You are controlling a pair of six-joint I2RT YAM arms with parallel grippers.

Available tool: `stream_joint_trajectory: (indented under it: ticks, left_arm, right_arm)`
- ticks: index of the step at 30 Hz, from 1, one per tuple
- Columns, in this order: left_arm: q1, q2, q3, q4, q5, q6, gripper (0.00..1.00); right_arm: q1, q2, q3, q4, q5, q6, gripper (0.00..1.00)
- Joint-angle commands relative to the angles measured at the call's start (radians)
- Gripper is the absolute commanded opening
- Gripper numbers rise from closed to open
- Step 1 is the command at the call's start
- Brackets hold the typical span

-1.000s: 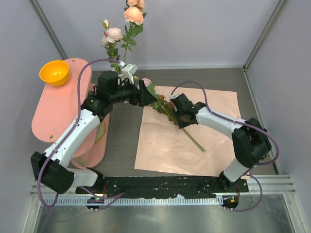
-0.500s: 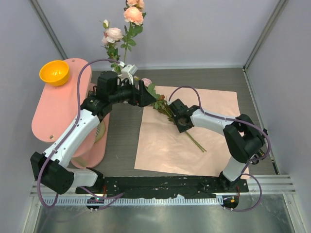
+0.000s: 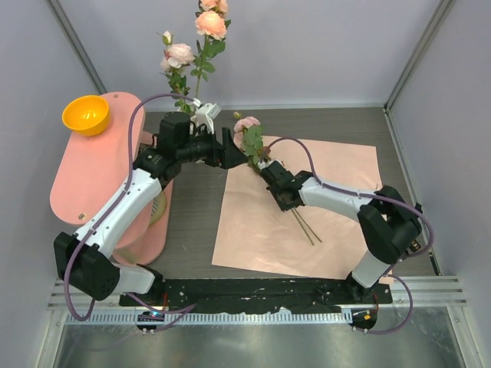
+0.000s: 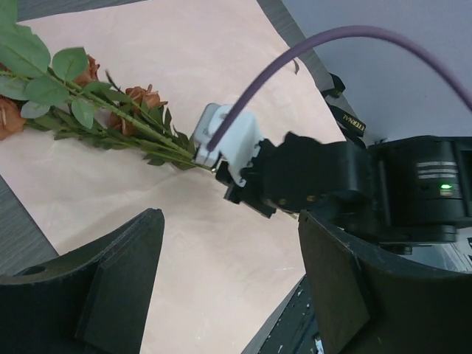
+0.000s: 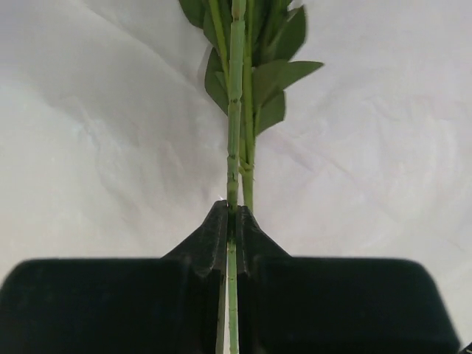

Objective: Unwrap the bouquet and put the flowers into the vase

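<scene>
Top view, read from 6 o'clock outward.

Paper (image 3: 307,230): unfolded and flat on the table (image 3: 192,222), covering the middle from 6 to 3 o'clock.

Right gripper (image 3: 278,186): at the centre, over the paper's far-left part, clenched on the flowers (image 3: 252,140) low on their stems. In its wrist view both fingers (image 5: 210,240) press together on one green stem (image 5: 234,110), with a second stem just beside it and leaves beyond, over pale paper (image 5: 88,110). The cut ends trail toward 5 o'clock above the paper; whether they touch it cannot be told. The leaves and a pink bloom point to 11 o'clock, past the paper's far-left corner.

Left gripper (image 3: 236,149): just beside the flower heads, on their 9 o'clock side, released, jaws wide apart and holding nothing. Its wrist view looks between its two fingers (image 4: 110,280) at the leafy stems and brownish blooms.

Vase: at 11 o'clock, hidden behind the left arm. Roses (image 3: 201,31) stand upright above it toward 12 o'clock.

Board (image 3: 84,176): pink, at 9 o'clock. An orange bowl (image 3: 86,113) sits on its far end at 10 o'clock.
</scene>
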Motion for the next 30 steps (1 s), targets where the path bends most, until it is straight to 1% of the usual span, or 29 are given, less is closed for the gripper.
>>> stream_joint_trajectory:
  ticks: [1,4,7,8,9,10,11,12,13,14,15,16,17,18,19,20,22,23,24,26,28,29,30]
  left_arm:
    - [0.006,0.010,0.016,0.007,0.003,0.005,0.77]
    - [0.004,0.016,0.022,-0.001,0.002,0.008,0.77]
    - [0.004,0.008,0.014,0.020,0.025,-0.004,0.78]
    - [0.004,0.005,0.010,0.028,0.029,-0.008,0.78]
    - [0.004,0.004,-0.003,0.046,0.034,-0.010,0.78]
    - [0.004,0.003,-0.009,0.062,0.057,-0.013,0.78]
    - [0.004,0.005,-0.015,0.078,0.072,-0.021,0.78]
    - [0.004,0.007,-0.033,0.121,0.094,-0.044,0.78]
    - [0.004,0.011,-0.044,0.155,0.121,-0.065,0.78]
    - [0.004,0.020,-0.055,0.187,0.187,-0.087,0.78]
    - [0.004,0.025,-0.076,0.254,0.212,-0.140,0.76]
    - [0.004,0.031,-0.085,0.293,0.236,-0.166,0.74]
    - [0.003,0.043,-0.104,0.365,0.284,-0.195,0.70]
    - [0.003,0.049,-0.111,0.399,0.298,-0.253,0.66]
    - [0.001,0.054,-0.122,0.431,0.310,-0.280,0.66]
    - [0.000,0.062,-0.131,0.498,0.321,-0.307,0.65]
    - [-0.009,0.069,-0.158,0.540,0.333,-0.344,0.66]
    - [-0.014,0.072,-0.161,0.545,0.332,-0.343,0.67]
    - [-0.019,0.083,-0.159,0.540,0.329,-0.341,0.70]
    - [-0.020,0.091,-0.159,0.528,0.319,-0.338,0.72]
    - [-0.020,0.094,-0.159,0.517,0.306,-0.335,0.70]
    - [-0.020,0.096,-0.159,0.516,0.304,-0.338,0.65]
    - [-0.020,0.099,-0.159,0.520,0.307,-0.343,0.63]
  right_arm:
    - [0.009,-0.173,0.064,-0.035,0.073,-0.005,0.01]
    - [0.009,-0.263,0.068,-0.037,0.073,-0.011,0.01]
    - [0.007,-0.389,-0.004,0.046,0.092,0.020,0.01]
    - [0.007,-0.476,-0.077,0.133,0.096,0.046,0.01]
    - [0.007,-0.521,-0.117,0.182,0.101,0.062,0.01]
    - [0.007,-0.561,-0.205,0.233,0.102,0.087,0.01]
    - [0.007,-0.610,-0.252,0.350,0.093,0.108,0.01]
    - [0.007,-0.682,-0.298,0.407,0.067,0.151,0.01]
    - [0.007,-0.717,-0.339,0.464,0.002,0.161,0.01]
    - [0.007,-0.745,-0.416,0.582,-0.043,0.170,0.01]
    - [0.007,-0.792,-0.451,0.633,-0.081,0.188,0.01]
    - [0.007,-0.812,-0.511,0.681,-0.162,0.193,0.01]
    - [0.007,-0.829,-0.539,0.772,-0.199,0.198,0.01]
    - [0.007,-0.857,-0.562,0.807,-0.230,0.207,0.01]
    - [0.007,-0.866,-0.593,0.836,-0.274,0.213,0.01]
    - [0.006,-0.872,-0.600,0.874,-0.339,0.214,0.01]
    - [0.007,-0.876,-0.602,0.885,-0.410,0.215,0.01]
    - [0.007,-0.876,-0.602,0.888,-0.445,0.218,0.01]
    - [0.007,-0.874,-0.597,0.888,-0.459,0.216,0.01]
    - [0.007,-0.868,-0.587,0.893,-0.496,0.216,0.01]
    - [0.007,-0.857,-0.567,0.873,-0.517,0.213,0.01]
    - [0.007,-0.854,-0.562,0.867,-0.529,0.213,0.01]
    - [0.007,-0.853,-0.559,0.864,-0.542,0.211,0.01]
